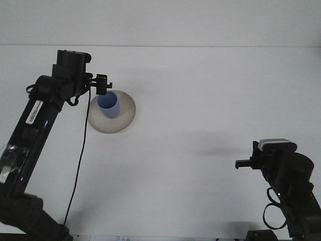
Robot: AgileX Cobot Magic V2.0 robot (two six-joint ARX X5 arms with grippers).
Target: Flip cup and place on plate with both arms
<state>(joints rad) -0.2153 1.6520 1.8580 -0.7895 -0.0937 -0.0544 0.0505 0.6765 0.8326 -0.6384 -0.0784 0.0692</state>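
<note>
A light blue cup [109, 104] stands upright, mouth up, on the left part of the round beige plate [123, 118], at the table's far left. My left gripper [102, 83] hovers just above and to the left of the cup's rim, open, and it does not grip the cup. My right gripper [241, 163] hangs low at the right, far from the plate, pointing left with nothing in it.
The white tabletop [200, 100] stretches between the two arms. A black cable [83, 155] hangs down from the left arm in front of the plate's left edge. The table's far edge runs along the top of the view.
</note>
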